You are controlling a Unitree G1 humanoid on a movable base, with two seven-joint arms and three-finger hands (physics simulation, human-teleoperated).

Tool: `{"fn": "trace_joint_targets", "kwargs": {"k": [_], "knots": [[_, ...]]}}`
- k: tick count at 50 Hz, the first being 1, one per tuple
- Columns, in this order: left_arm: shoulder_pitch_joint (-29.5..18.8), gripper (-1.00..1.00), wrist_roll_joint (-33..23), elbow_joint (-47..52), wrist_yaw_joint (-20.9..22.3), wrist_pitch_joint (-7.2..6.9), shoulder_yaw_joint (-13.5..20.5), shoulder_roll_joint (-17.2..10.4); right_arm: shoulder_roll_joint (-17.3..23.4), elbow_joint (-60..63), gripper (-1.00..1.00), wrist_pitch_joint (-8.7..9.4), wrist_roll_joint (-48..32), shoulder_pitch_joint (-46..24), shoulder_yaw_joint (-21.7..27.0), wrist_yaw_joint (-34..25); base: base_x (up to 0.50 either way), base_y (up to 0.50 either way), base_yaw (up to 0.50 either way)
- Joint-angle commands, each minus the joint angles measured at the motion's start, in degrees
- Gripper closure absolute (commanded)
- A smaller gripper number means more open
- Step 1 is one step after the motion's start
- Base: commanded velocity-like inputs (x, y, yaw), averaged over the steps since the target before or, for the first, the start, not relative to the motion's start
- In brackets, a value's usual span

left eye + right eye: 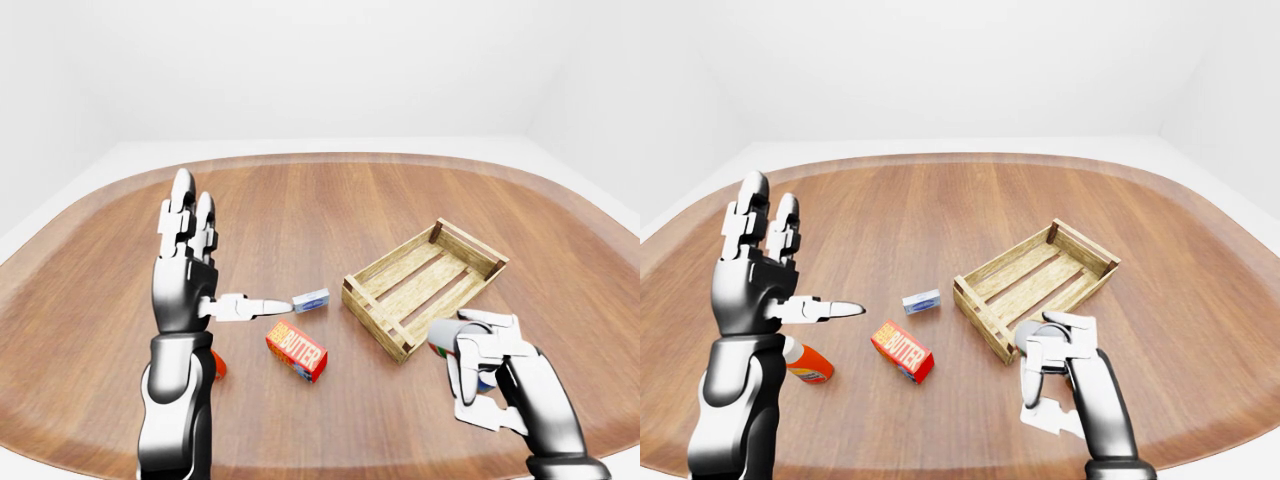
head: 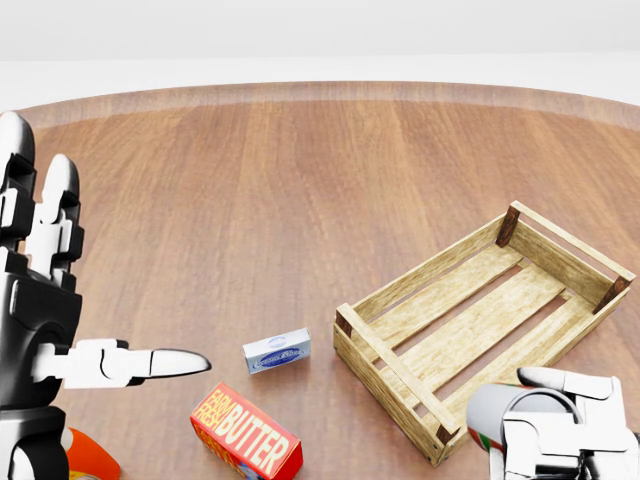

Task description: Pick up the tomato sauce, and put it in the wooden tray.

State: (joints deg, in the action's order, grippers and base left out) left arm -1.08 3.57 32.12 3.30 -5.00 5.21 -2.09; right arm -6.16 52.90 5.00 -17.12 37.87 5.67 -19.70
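My right hand (image 1: 482,368) is shut on the tomato sauce can (image 1: 440,336), a grey-topped tin with a red and green label, and holds it low at the lower right of the left-eye view. The can is just below and to the right of the near corner of the wooden tray (image 1: 376,316), a slatted crate with nothing in it. The can's grey top also shows in the head view (image 2: 490,412), beside the tray's corner (image 2: 440,440). My left hand (image 1: 212,268) is open, upright and empty at the left, well away from the tray.
A red butter box (image 1: 297,350) and a small blue-white box (image 1: 311,299) lie on the round wooden table (image 1: 320,200) between my hands. An orange-red bottle (image 1: 806,363) lies behind my left forearm.
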Motion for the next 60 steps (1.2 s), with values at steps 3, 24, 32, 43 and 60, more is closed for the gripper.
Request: {"fn": "trace_joint_targets", "kwargs": {"k": [3, 24, 32, 43, 60], "knots": [[-0.3, -1.00, 0.4, -0.2, -0.2, 0.00, 0.1, -0.1, -1.1, 7.1, 1.00, 0.00, -7.7, -8.2, 2.7, -6.7, 0.00, 0.00, 0.00], [-0.6, -1.00, 0.9, 0.9, -0.3, 0.00, 0.4, -0.2, 14.2, -2.0, 1.00, 0.00, -20.7, -43.3, 1.0, -13.6, 0.00, 0.00, 0.00], [-0.7, -1.00, 1.0, 0.7, -0.4, 0.00, 0.5, -0.3, 15.4, -14.8, 1.00, 0.00, -15.5, -50.1, 1.8, -8.7, 0.00, 0.00, 0.00], [-1.1, -1.00, 1.4, 1.1, -0.5, 0.00, 0.9, -0.4, 16.8, -35.1, 1.00, 0.00, -2.5, -60.3, 5.8, 3.0, 0.00, 0.00, 0.00], [-1.3, -1.00, 1.6, 1.4, -0.6, 0.00, 1.0, -0.5, 19.8, -50.8, 1.00, 0.00, 7.7, -61.9, 5.9, 15.4, 0.00, 0.00, 0.00]]}}
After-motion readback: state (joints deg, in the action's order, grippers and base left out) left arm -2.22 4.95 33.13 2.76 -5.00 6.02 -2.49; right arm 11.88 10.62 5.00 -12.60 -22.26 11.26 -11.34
